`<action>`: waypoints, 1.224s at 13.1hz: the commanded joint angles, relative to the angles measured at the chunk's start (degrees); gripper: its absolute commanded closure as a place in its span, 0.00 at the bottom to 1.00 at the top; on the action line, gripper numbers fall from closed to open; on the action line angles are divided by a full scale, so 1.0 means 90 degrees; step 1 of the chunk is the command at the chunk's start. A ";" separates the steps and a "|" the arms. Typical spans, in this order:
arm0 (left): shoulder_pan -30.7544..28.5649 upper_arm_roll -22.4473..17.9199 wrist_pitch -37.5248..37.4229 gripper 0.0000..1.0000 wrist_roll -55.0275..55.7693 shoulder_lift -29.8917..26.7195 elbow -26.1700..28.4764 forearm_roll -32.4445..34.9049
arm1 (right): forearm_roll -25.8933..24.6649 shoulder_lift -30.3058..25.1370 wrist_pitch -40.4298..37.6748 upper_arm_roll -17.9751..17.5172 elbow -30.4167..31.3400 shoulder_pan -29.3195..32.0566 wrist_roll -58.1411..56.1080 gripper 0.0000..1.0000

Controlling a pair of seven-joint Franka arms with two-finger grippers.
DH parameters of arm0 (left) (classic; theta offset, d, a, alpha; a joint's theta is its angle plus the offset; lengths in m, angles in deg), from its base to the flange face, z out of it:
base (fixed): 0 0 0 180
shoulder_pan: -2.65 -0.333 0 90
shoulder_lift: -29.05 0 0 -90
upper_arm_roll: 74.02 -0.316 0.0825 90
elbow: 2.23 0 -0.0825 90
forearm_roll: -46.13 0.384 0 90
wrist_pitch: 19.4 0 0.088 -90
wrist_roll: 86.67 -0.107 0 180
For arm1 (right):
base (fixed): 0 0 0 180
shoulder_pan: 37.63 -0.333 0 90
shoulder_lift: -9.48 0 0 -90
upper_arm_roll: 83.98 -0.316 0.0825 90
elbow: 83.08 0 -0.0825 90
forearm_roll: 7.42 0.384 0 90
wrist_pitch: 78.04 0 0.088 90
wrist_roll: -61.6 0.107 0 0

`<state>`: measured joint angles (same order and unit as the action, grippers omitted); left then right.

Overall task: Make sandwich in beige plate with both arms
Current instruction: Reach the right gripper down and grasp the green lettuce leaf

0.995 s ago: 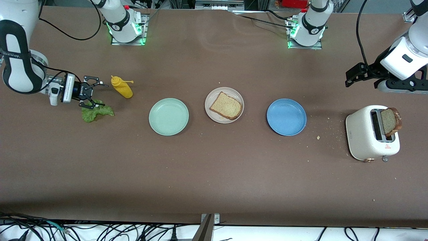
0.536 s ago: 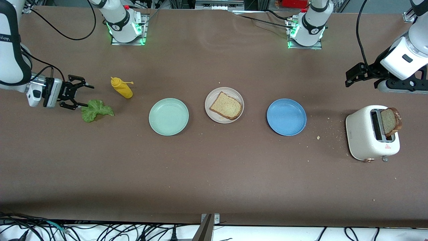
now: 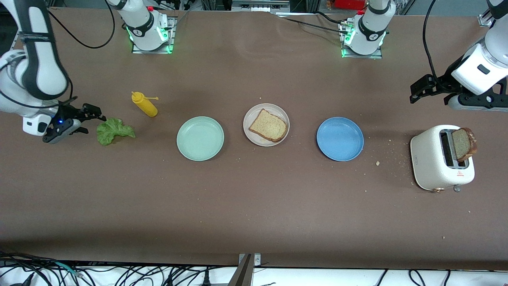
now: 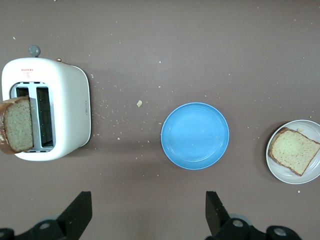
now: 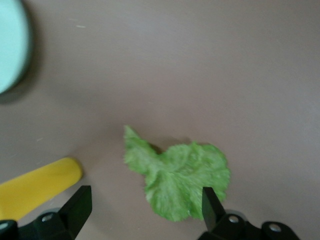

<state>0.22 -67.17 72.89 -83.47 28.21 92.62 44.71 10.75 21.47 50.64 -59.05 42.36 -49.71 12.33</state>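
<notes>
A round, shallow beige plate (image 3: 266, 124) with a low rim is seen near the middle of the brown table (image 3: 254, 206), set between a mint green plate (image 3: 200, 138) toward the right arm's end and a blue plate (image 3: 340, 139) toward the left arm's end. One square tan bread slice (image 3: 268, 125) with a brown crust is laid flat on the beige plate, turned at a slant; part of the plate's rim is left bare around it. A second bread slice (image 3: 463, 143), darker along its crust, is seen standing up out of a slot of the white toaster (image 3: 436, 163) near the left arm's end of the table. A ruffled green lettuce leaf (image 3: 114, 130) is spread flat on the table near the right arm's end, with a yellow squeeze bottle (image 3: 144, 104) lying close to it, farther from the front camera.

The right gripper (image 3: 84, 117) is held low just beside the lettuce leaf, its fingers spread apart and nothing gripped. The left gripper (image 3: 418, 90) is parked above the left arm's end of the table, over no object, with its fingers likewise wide apart and empty; this arm waits.
</notes>
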 commanded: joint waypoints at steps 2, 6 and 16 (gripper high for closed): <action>-0.0003 -0.0019 -0.0040 0.00 0.0026 -0.0033 -0.0011 -0.0154 | -0.0388 0.0434 0.0818 -0.0202 0.0407 0.0122 0.0991 0.02; -0.0003 -0.0019 -0.0040 0.00 0.0026 -0.0033 -0.0002 -0.0154 | -0.0388 0.0991 0.1111 -0.0241 0.0505 0.0122 0.1118 0.02; -0.0003 -0.0019 -0.0030 0.00 0.0026 -0.0033 -0.0011 -0.0154 | -0.0534 0.1177 0.1220 -0.0446 0.0340 0.0122 0.1274 1.00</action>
<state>0.22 -67.16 72.89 -83.47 28.21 92.62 44.71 7.98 32.67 61.18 -62.05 46.11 -49.61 23.02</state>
